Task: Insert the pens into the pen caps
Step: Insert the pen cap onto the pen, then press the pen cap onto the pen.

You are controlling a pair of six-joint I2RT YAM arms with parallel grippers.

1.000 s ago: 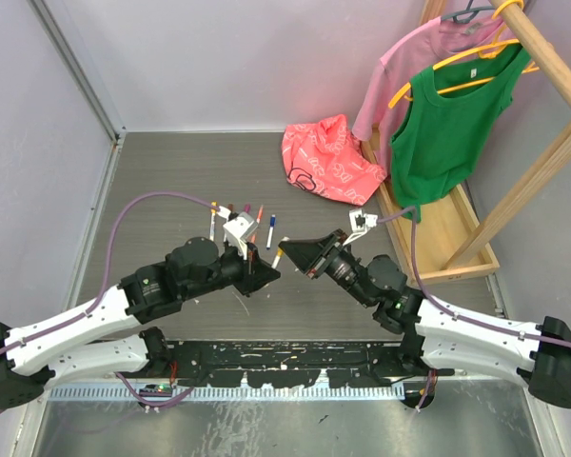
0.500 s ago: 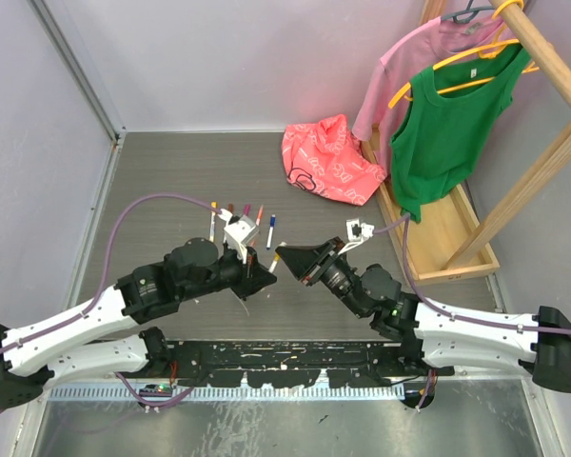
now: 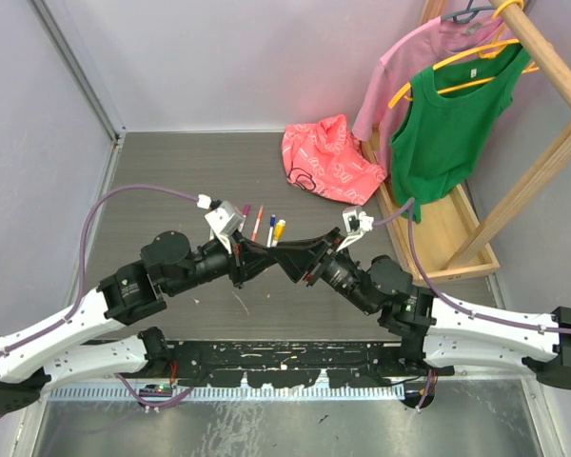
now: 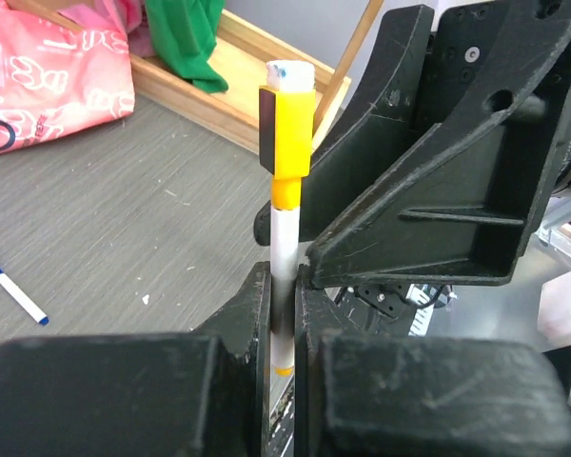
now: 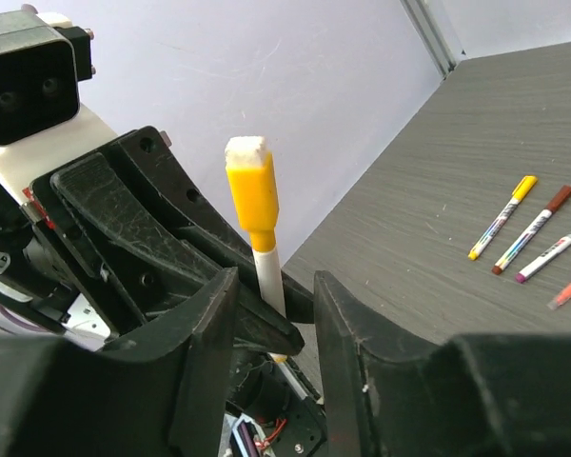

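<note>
Grey tabletop [image 3: 162,181] in front of the red bag [image 3: 328,157] carries spare pens [image 3: 269,227]; further from the bag, the left gripper [image 4: 283,290] pinches a pen [image 4: 284,233] wearing its yellow cap [image 4: 287,143], with the right gripper [image 5: 276,283] spread around it, so capping seems done and closing the right gripper on it again comes next.

Left arm [image 3: 76,324] and right arm [image 3: 476,324] are stretched low from the near edge and angled inward, with the wrists raised toward the centre. Left end effector [image 3: 255,255] and right end effector [image 3: 290,255] are set tip to tip, facing each other. The left end effector is clamped on the barrel of a pen [image 4: 285,233], which is held upright. The right end effector's fingers are parted, one on each side of that pen, with a gap seen on both sides.
</note>
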